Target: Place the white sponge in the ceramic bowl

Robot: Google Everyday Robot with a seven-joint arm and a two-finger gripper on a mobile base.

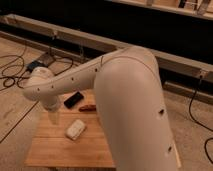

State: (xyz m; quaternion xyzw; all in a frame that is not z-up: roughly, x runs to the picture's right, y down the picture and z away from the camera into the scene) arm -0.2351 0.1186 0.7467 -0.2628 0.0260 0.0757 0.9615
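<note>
Gripper [53, 117] is seen hanging below the wrist, over the left part of the wooden table [60, 150]; its state cannot be told. White sponge [75, 129] is found lying flat on the table, near the gripper at its 4 o'clock, apart from it. Black flat device [73, 99] is located at the sponge's 12 o'clock, and a small reddish-brown object [87, 107] at its 1 o'clock. The table's right side is blocked by the arm [130, 100].

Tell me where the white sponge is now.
In the camera view, the chunky off-white sponge lies on the wooden table, below the flat black device; the pincer hangs just left of it.
</note>
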